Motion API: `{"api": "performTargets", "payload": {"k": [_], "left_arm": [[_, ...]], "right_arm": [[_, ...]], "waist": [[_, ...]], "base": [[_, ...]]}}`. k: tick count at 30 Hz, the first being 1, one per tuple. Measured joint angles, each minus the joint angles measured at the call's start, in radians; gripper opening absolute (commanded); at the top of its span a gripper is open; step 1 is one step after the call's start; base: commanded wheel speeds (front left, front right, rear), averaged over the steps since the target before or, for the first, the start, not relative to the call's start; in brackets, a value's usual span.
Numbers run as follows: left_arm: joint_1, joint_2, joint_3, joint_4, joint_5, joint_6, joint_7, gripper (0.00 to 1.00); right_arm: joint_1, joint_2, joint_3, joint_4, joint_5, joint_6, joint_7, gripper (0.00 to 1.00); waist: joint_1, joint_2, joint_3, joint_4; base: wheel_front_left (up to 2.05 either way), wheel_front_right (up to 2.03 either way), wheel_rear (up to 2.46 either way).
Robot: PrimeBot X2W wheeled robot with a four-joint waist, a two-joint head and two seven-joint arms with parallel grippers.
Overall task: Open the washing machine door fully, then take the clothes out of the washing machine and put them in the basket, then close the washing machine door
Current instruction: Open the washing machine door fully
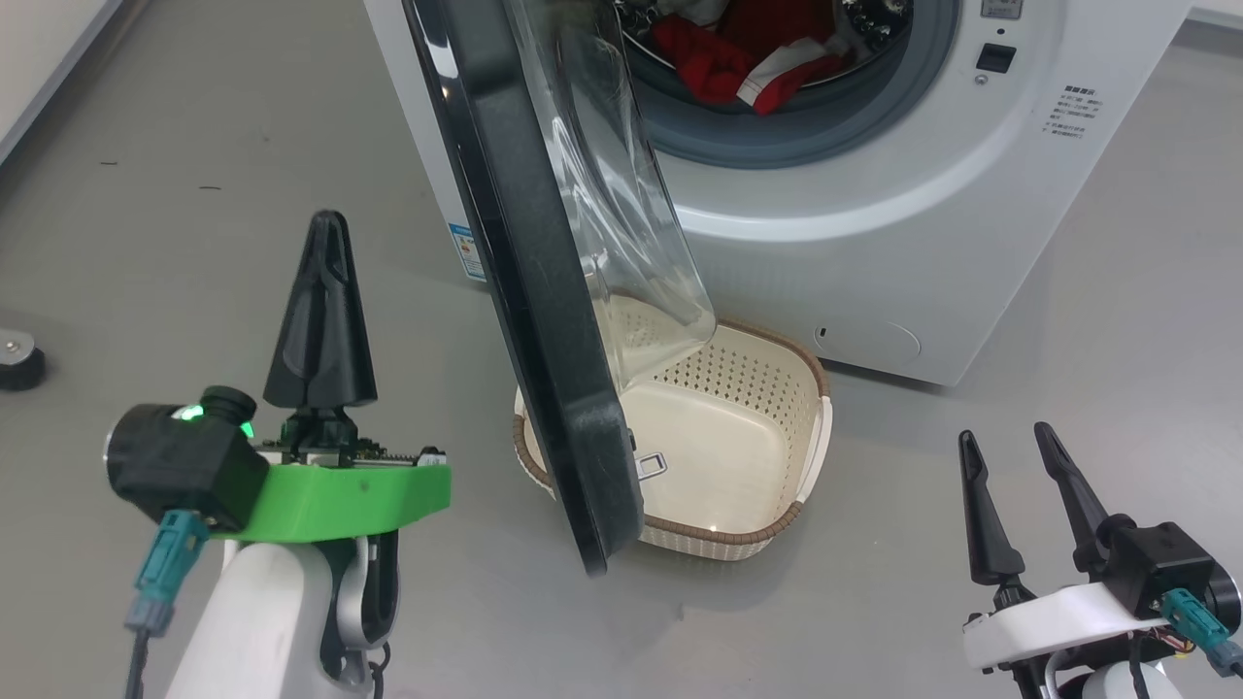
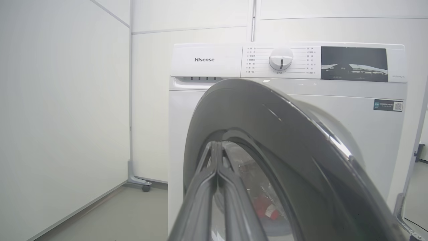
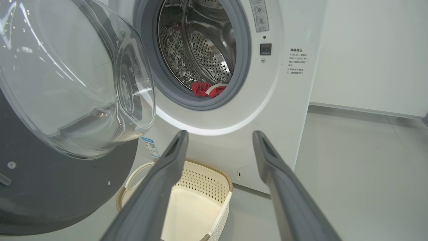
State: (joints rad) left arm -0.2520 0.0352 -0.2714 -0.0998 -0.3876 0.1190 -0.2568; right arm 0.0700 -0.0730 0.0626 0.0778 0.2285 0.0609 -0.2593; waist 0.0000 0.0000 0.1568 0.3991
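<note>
Washing machine door [image 1: 529, 291]: hinged on the left side of the washing machine [image 1: 874, 194]; stands out roughly square to the machine's front, so by my reading it is not yet fully open.
Clothes [image 1: 738, 58]: red and white bundle lying low in the washing machine's steel drum [image 3: 200, 50], just behind the grey gasket; none taken out.
Basket [image 1: 748, 374]: on the floor just in front of the washing machine, below the drum opening; nothing in it.
Drum contents: the clothes alone, as far as can be seen.
Left gripper [image 1: 328, 228]: fingers pressed together on nothing; held out in front of the washing machine on the door's outer side, apart from the black rim.
Right gripper [image 1: 1005, 434]: fingers spread apart, holding nothing; in front of the washing machine, right of the basket.
Risk, door swing: the left gripper sits where the door would travel if opened wider; a knock there is likely.
Risk, overhang: the door's glass bowl hangs over the basket's left part; a carried garment may catch on it or drop outside the basket.
Risk, basket: whether the door's lower rim clears the basket cannot be told; a scrape could shift it.
Risk, reach: a half-open door may drift back onto an arm reaching into the drum.
</note>
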Motion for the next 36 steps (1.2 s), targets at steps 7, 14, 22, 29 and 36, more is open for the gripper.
{"api": "performTargets", "payload": {"k": [7,14,22,29,36], "left_arm": [[-0.032,0.0,-0.032,-0.179,0.027,0.0,-0.001,0.0],[-0.031,0.001,-0.12,-0.286,0.039,-0.003,-0.001,0.0],[-0.007,0.003,-0.257,-0.323,0.034,-0.062,-0.001,0.0],[0.053,0.009,-0.385,-0.253,0.003,-0.119,0.03,0.0],[0.103,0.016,-0.446,-0.161,-0.024,-0.13,0.116,0.0]], "right_arm": [[0.001,0.007,-0.005,0.005,-0.004,0.01,0.0,1.0],[0.001,0.011,-0.008,0.006,-0.011,0.018,0.0,1.0],[0.001,0.013,-0.016,0.007,-0.028,0.025,0.0,1.0],[0.001,0.016,-0.02,0.011,-0.028,0.03,0.0,1.0],[0.001,0.017,-0.023,0.012,-0.028,0.034,0.0,1.0]], "waist": [[0.0,0.0,-0.007,-0.003],[0.0,0.0,-0.009,-0.014],[0.0,0.0,-0.003,-0.025],[0.0,0.0,-0.002,-0.032],[0.0,0.0,-0.002,-0.038]], "base": [[0.0,0.0,0.0],[0.0,0.0,0.0],[0.0,0.0,0.0],[0.0,0.0,0.0],[0.0,0.0,0.0]]}}
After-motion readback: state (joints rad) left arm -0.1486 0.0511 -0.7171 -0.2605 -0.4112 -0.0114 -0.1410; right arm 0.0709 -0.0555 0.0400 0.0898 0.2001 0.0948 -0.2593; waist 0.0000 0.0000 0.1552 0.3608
